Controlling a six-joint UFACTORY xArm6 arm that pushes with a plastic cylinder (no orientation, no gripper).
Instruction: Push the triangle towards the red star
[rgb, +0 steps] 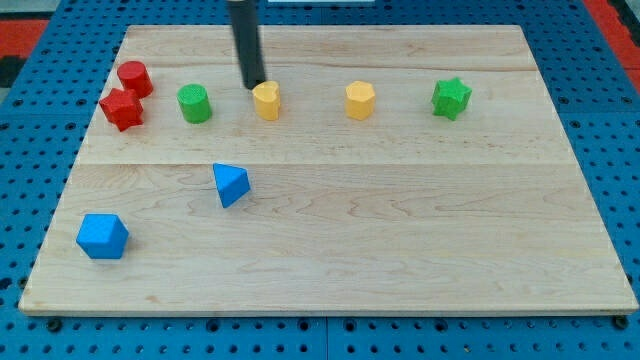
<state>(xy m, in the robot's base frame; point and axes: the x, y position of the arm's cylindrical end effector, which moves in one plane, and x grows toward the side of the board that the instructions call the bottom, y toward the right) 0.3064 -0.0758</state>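
Note:
The blue triangle (231, 184) lies on the wooden board at the view's lower left of centre. The red star (122, 109) lies near the board's left edge, up and to the left of the triangle. My tip (254, 84) comes down from the view's top and sits just left of and touching or nearly touching a yellow block (267, 101). The tip is well above the triangle and to the right of the star.
A red cylinder (135, 78) sits just above the red star. A green cylinder (194, 103) stands between the star and my tip. A yellow hexagon (360, 100) and a green star (451, 98) lie to the right. A blue cube-like block (103, 236) lies lower left.

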